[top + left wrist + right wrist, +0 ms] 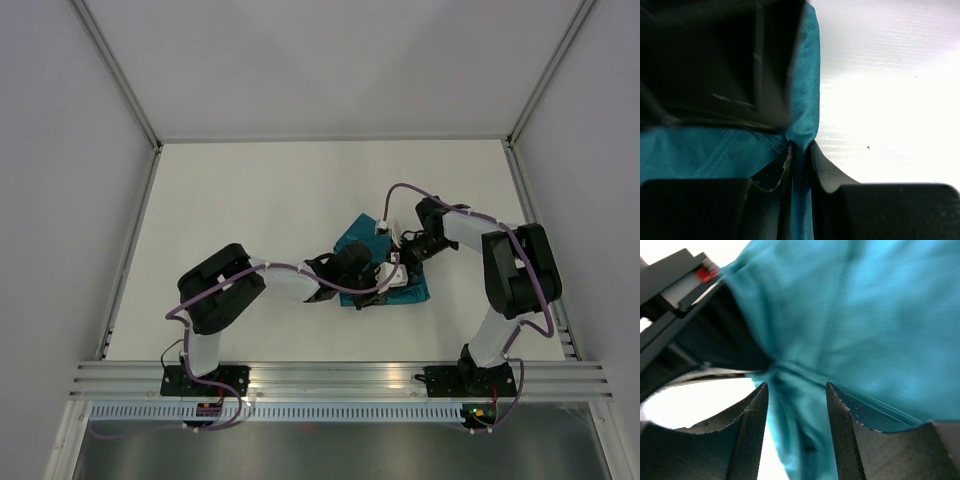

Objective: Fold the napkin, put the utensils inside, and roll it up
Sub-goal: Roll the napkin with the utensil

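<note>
Your left gripper (801,151) is clenched on a raised fold of the napkin (715,150), with the teal cloth pinched tight between its two dark fingers. Your right gripper (796,388) is released: its ridged fingers stand apart, and a bunched pleat of the same cloth runs through the gap between them. From above, the napkin lies rumpled on the white worktop (250,200), a little right of centre. Both arms reach in over it from either side, their grippers close together and covering much of its middle.
</note>
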Robot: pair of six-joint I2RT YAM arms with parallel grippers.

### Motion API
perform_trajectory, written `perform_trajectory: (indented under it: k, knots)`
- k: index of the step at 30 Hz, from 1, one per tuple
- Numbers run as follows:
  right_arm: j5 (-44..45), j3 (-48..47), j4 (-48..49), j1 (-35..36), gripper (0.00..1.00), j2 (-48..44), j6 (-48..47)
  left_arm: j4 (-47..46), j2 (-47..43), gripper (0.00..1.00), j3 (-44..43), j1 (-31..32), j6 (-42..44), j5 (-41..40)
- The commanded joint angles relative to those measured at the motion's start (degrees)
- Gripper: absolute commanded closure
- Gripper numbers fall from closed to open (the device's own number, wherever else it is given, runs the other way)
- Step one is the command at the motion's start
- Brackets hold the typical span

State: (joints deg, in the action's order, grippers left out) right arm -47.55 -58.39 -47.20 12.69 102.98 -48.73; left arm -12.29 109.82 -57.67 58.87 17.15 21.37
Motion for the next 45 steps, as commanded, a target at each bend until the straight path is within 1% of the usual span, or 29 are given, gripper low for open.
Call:
perform_trajectory:
  k: [1, 5, 8, 12, 14, 15, 18, 19, 20, 22, 23, 24, 25, 28, 29, 31, 32, 38, 41, 45]
  knots:
    - [2.9, -0.1, 11.6, -2.4, 0.44, -5.0, 5.1, 9.3, 3.6, 0.98, -0.6, -1.7, -5.5, 9.5]
    - [2.8, 0.4, 15.4, -6.3, 0.44, -8.1, 8.5, 9.0, 4.3, 0.98, -0.6, -4.2, -8.3, 13.7]
    - [1.7, 1.2, 16.3, -9.4, 0.44, -10.9, 8.4, 9.2, 5.9, 0.98, -1.3, -5.7, -11.2, 17.5]
    - [1.6, 5.3, 15.2, -10.8, 0.44, -17.7, 3.3, 11.7, 9.2, 0.98, -3.6, -7.8, -13.7, 21.5]
    - [1.5, 8.4, 15.3, -10.8, 0.43, -20.4, 2.0, 13.7, 10.1, 0.98, -5.1, -8.8, -14.9, 24.0]
    - [1.3, 9.3, 15.2, -10.8, 0.43, -23.0, 0.3, 14.0, 10.8, 0.98, -5.4, -9.0, -15.2, 24.5]
    - [1.3, 12.6, 14.3, -10.4, 0.42, -27.2, -2.6, 14.7, 12.6, 0.98, -6.7, -10.2, -16.5, 27.5]
    - [1.6, 13.2, 13.9, -10.1, 0.41, -28.0, -4.9, 14.8, 13.7, 0.98, -7.5, -10.4, -16.5, 28.6]
    - [2.1, 14.6, 13.5, -9.1, 0.41, -28.8, -5.7, 15.5, 14.2, 0.98, -8.1, -11.0, -18.6, 29.2]
    - [4.1, 16.2, 13.7, -7.4, 0.41, -31.3, -7.2, 16.4, 15.9, 0.98, -9.8, -11.3, -19.7, 30.8]
    - [5.1, 18.3, 14.4, -5.4, 0.4, -32.3, -7.3, 17.1, 16.2, 0.98, -10.2, -11.5, -20.0, 31.1]
    - [7.7, 19.5, 15.6, -4.2, 0.39, -34.4, -7.0, 17.2, 16.6, 0.98, -10.9, -11.7, -20.2, 31.6]
    - [9.1, 20.8, 17.8, -1.5, 0.39, -35.6, -6.6, 17.5, 16.9, 0.98, -11.1, -11.8, -20.7, 32.0]
    - [12.9, 25.5, 22.2, 2.5, 0.37, -39.8, -5.3, 17.6, 18.1, 0.98, -12.0, -12.3, -22.7, 33.5]
    - [13.7, 27.3, 23.1, 4.9, 0.37, -41.2, -4.8, 17.5, 18.8, 0.98, -12.2, -12.6, -23.1, 34.0]
    - [16.2, 28.5, 25.0, 6.7, 0.36, -41.9, -4.5, 17.5, 19.3, 0.98, -12.7, -12.7, -24.0, 34.9]
    - [17.0, 29.5, 25.5, 8.7, 0.36, -42.2, -4.4, 17.4, 19.4, 0.98, -12.8, -12.7, -24.1, 35.2]
    - [20.6, 32.0, 27.6, 13.8, 0.36, -42.6, -4.4, 17.5, 20.2, 0.98, -13.4, -13.1, -25.3, 35.9]
    - [22.5, 33.1, 28.4, 16.5, 0.37, -42.2, -4.3, 17.5, 20.4, 0.98, -13.6, -13.2, -25.5, 36.0]
    - [25.6, 34.6, 30.9, 19.6, 0.41, -41.2, -3.6, 17.4, 20.4, 0.98, -14.0, -13.2, -25.6, 36.4]
